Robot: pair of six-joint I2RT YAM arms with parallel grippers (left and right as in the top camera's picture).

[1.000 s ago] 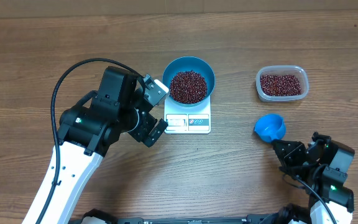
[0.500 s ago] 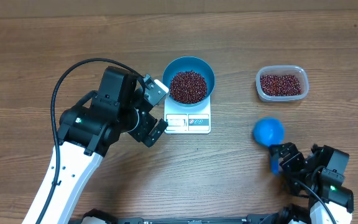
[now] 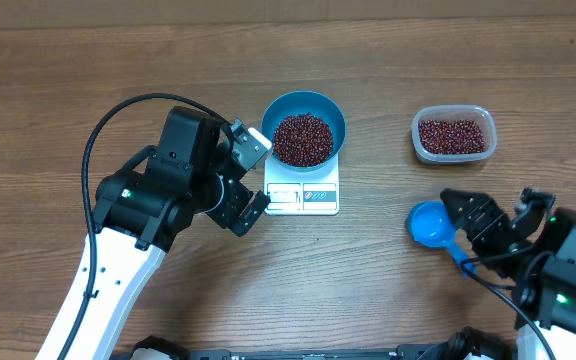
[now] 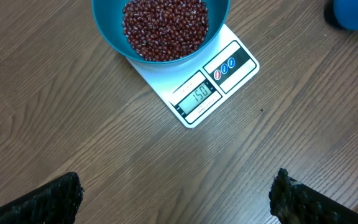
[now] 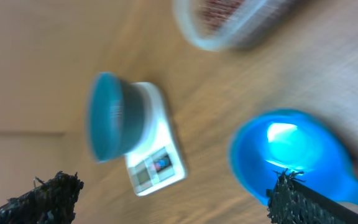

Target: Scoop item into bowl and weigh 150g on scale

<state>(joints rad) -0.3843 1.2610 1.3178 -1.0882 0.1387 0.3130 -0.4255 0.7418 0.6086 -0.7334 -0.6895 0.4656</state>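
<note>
The blue bowl [image 3: 339,122] stands on the white scale [image 3: 302,196], filled with dark red-brown beans [image 3: 301,138]. In the left wrist view the bowl [image 4: 106,28], its beans [image 4: 165,28] and the scale [image 4: 219,87] lie ahead, and the display reads 150. My left gripper [image 3: 258,178] hangs open just left of the scale, with only bare table between its fingers [image 4: 179,199]. My right gripper [image 3: 465,232] is open beside the small blue scoop [image 3: 429,224], which lies on the table. The right wrist view is blurred and shows the scoop [image 5: 291,155] by the right fingertip; the gap [image 5: 173,199] is empty.
A clear tub [image 3: 453,135] holding more beans sits at the back right, seen blurred in the right wrist view as well [image 5: 229,25]. The left arm's black cable loops over the table's left side [image 3: 98,140].
My right gripper has opened and let go of the scoop's handle, then swung right and toward the back. The scoop rolled and now lies open side up. The left arm has not moved.
</note>
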